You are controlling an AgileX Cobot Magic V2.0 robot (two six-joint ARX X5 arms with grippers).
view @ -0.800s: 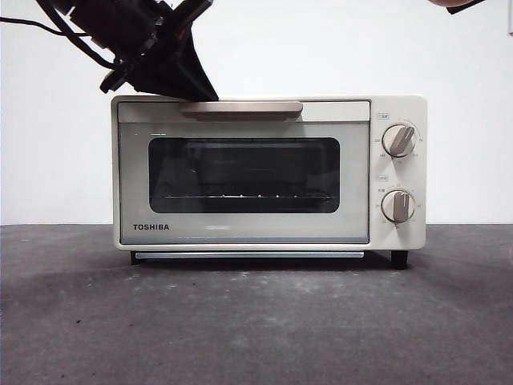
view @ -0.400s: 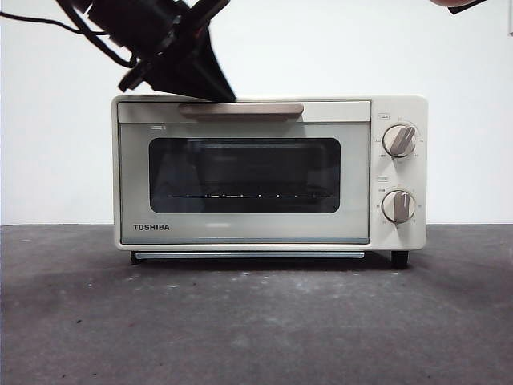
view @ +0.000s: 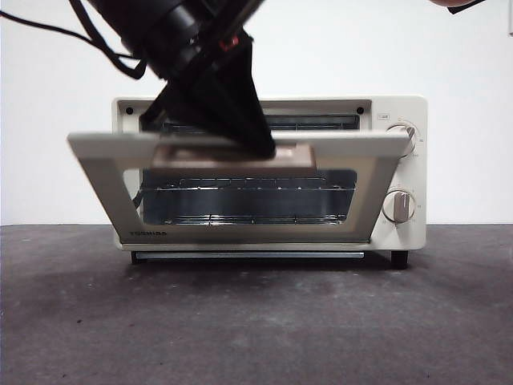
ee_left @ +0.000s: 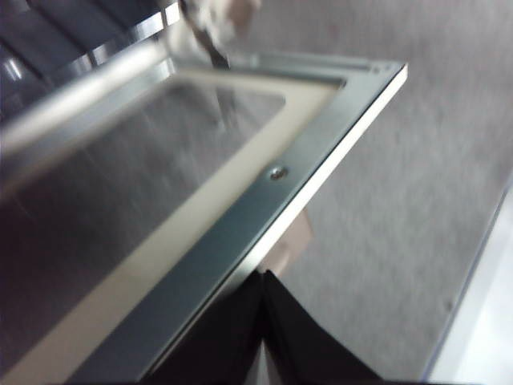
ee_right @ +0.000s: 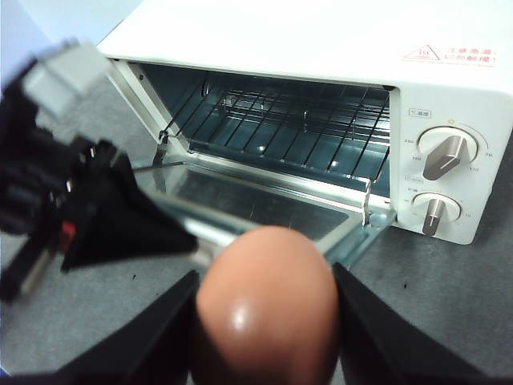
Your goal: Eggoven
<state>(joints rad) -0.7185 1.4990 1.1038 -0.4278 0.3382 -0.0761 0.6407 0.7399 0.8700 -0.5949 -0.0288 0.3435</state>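
The cream oven (view: 398,172) stands mid-table with its door (view: 104,160) swung about halfway down. My left gripper (view: 258,144) comes from the upper left and is pressed, shut and empty, on the door's tan handle (view: 298,154). In the left wrist view its jaws (ee_left: 264,321) pinch together at the door's outer edge (ee_left: 240,233), with the handle (ee_left: 295,241) just under it. My right gripper (ee_right: 264,309) hovers above and in front of the oven (ee_right: 321,48), shut on the reddish-brown egg (ee_right: 264,313). The wire rack (ee_right: 280,120) inside is bare.
Two knobs (ee_right: 443,156) (ee_right: 433,215) sit on the oven's right panel. Dark grey tabletop (view: 256,321) stretches in front of the oven. A white wall is behind. The left arm (ee_right: 96,216) is beside the door, near the egg.
The door was shut one second ago and now hangs half open. My left gripper has pushed the handle forward and down. The right arm has stayed at the top right corner.
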